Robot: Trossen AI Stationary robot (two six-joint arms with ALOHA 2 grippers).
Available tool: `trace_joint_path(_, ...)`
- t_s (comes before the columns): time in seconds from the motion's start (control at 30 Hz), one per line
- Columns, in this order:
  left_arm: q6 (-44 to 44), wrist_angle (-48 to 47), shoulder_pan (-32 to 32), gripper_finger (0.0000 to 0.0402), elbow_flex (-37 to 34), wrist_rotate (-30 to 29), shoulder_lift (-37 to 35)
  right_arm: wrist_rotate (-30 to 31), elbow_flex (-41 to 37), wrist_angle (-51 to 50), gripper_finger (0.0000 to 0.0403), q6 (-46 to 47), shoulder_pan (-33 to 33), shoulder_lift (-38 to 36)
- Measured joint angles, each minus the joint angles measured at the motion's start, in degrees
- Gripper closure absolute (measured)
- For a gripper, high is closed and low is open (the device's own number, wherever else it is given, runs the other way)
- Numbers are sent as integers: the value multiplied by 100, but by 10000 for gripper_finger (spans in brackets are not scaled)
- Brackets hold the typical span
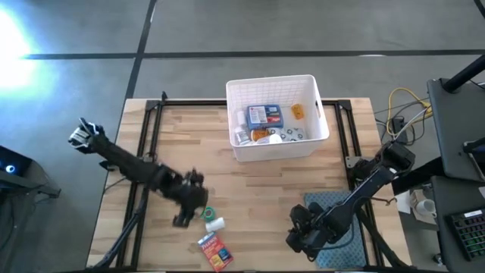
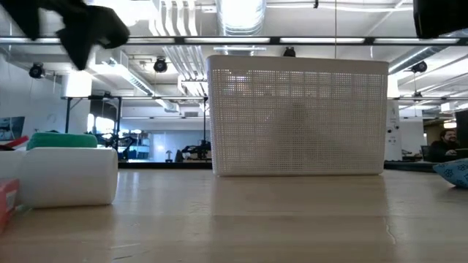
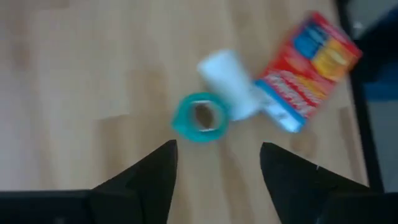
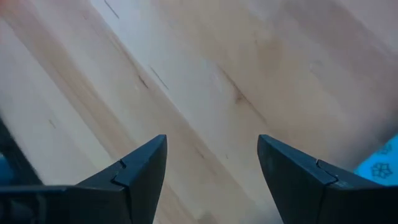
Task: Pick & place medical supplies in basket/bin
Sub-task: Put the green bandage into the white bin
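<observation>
The white slotted basket [image 1: 276,145] stands at the table's far middle and holds a blue box [image 1: 264,115], an orange item [image 1: 298,111] and small white pieces. Near the near edge lie a green tape roll [image 1: 206,214], a white gauze roll [image 1: 217,224] and an orange-red box [image 1: 214,251]. My left gripper [image 1: 189,211] hovers open just left of the tape roll [image 3: 200,117], above the table. In its wrist view [image 3: 217,149] the gauze roll [image 3: 227,84] and the box [image 3: 308,71] lie beyond the tape. My right gripper [image 1: 297,229] is open [image 4: 211,146] over bare wood at the near right.
A teal-grey cloth mat [image 1: 333,227] lies at the near right corner under my right arm, and its corner shows in the right wrist view [image 4: 380,165]. Black rails [image 1: 151,125] run along the table's left and right sides. Bare wood spans the middle between the basket and the near items.
</observation>
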Motion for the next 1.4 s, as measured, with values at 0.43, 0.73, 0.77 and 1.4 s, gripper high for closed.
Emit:
trace_joint_path(0.43, 141, 955, -507, 113, -135, -595, 1262, -298, -41, 286, 163, -653, -33, 4)
trace_joint_path(0.73, 427, 964, -452, 109, 44, -591, 1789, -298, -28, 306, 163, -649, -27, 4)
trace_joint_path(0.77, 425, 964, -446, 109, 35, -569, 1849, -294, -28, 304, 163, -649, -28, 4)
trace_joint_path(1.4, 685, 444, 41, 211, 59, -538, 2135, -244, -28, 291, 163, -636, -26, 4)
